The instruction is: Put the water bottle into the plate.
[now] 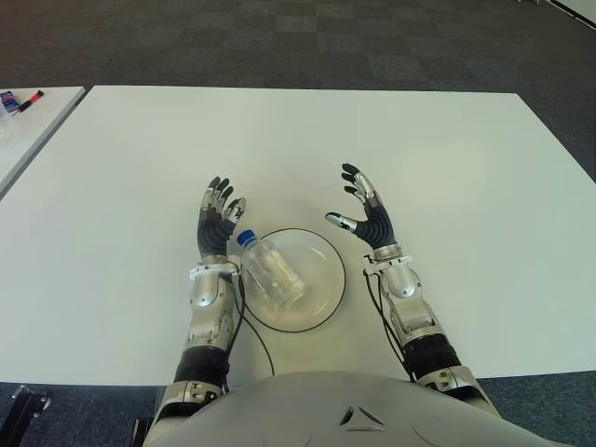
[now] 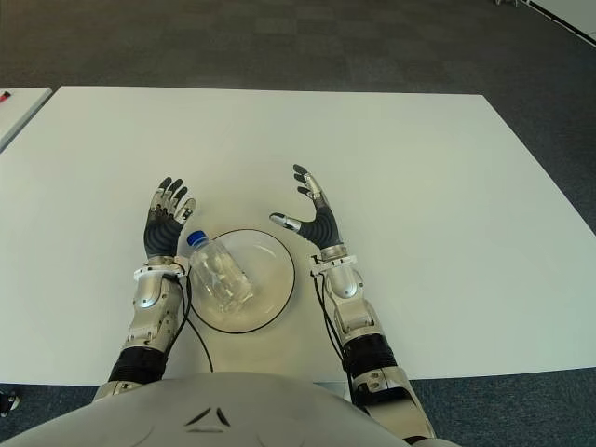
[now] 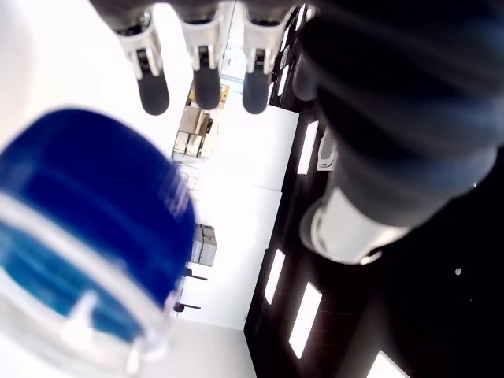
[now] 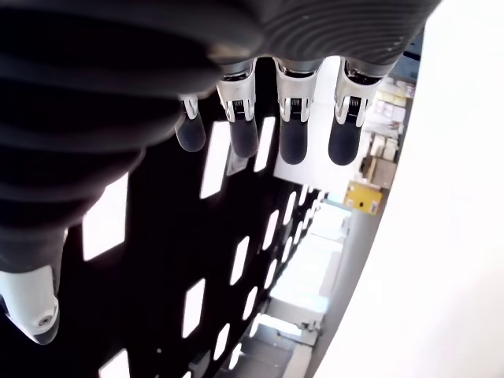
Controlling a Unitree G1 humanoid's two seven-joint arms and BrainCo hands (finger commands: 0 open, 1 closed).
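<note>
The water bottle [image 1: 270, 271] is lying on its side in the plate [image 1: 328, 298], blue cap pointing toward the left hand [image 1: 217, 220], just beside it, fingers spread and empty. The right hand [image 1: 365, 214] is hovering across the plate, spread wide, holding nothing.

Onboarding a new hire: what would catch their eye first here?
The clear water bottle with its blue cap, lying on its side in the glass plate at the white table's near edge. Flanking it, the left hand and right hand, fingers spread, holding nothing.
</note>
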